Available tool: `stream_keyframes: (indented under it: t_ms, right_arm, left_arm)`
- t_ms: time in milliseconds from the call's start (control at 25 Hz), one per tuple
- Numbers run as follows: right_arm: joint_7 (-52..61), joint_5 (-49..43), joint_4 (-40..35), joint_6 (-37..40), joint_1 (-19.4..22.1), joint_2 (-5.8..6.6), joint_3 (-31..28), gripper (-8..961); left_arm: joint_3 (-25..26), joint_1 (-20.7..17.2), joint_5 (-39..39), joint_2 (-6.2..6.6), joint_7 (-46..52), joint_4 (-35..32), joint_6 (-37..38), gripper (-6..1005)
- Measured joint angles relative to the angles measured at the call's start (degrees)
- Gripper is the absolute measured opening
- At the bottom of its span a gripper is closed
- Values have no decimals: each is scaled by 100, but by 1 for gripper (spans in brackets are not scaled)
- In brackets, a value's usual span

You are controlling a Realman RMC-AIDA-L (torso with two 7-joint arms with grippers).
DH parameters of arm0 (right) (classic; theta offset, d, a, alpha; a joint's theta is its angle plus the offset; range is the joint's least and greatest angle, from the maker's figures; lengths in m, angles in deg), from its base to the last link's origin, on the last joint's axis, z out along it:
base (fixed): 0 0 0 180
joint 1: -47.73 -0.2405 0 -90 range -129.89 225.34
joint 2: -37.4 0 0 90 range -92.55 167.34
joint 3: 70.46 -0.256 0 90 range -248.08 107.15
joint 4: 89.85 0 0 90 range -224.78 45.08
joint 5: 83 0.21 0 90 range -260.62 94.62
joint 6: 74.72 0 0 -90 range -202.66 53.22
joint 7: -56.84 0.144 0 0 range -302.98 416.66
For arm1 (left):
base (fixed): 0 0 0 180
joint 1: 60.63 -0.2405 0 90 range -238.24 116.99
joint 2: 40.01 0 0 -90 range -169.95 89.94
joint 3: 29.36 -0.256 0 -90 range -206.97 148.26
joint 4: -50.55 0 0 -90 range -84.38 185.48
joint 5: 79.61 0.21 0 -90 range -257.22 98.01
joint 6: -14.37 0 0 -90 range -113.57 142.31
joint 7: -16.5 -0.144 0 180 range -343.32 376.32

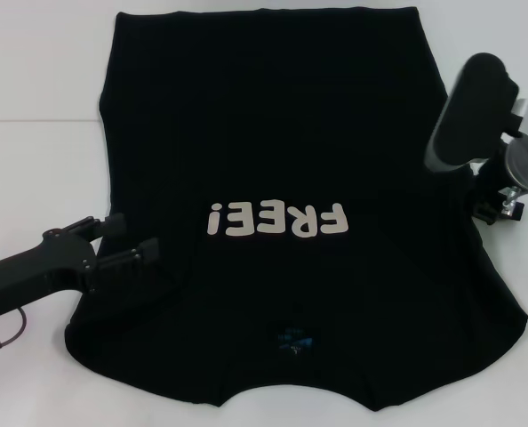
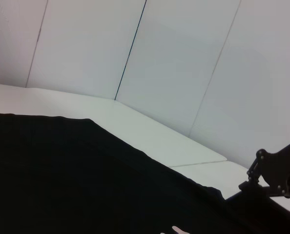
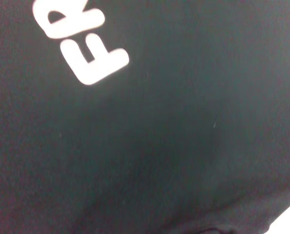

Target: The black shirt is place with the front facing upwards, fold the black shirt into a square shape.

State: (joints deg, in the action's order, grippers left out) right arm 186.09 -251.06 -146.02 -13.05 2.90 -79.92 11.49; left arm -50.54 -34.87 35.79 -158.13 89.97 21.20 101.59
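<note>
The left pincer stands wide, its fingers spread at the black shirt's left edge — the other arm looks readiest to fold inward. The right pincer grips the opposite edge; it is nearly closed. The shirt lies flat, collar nearest the robot, hem far, on the white table before a pale wall.

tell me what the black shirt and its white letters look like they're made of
The black shirt looks like soft matte knit cloth, probably cotton or a blend: it lies limp with shallow folds and no shine. The white letters look like a flat printed or heat-pressed layer, smooth and opaque with crisp edges; which one is hard to say.
</note>
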Motion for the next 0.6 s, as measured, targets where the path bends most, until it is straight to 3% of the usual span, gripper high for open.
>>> stream_keyframes:
  t_ms: [360, 600]
  right_arm:
    - [5, -7, -311, 109, -53, 48, 948, 77]
    - [11, -16, -327, 134, -91, 60, 1104, 64]
  left_arm:
    - [0, -12, 0, 9, 0, 0, -3, 841]
    - [0, -18, 0, 7, 0, 0, -3, 839]
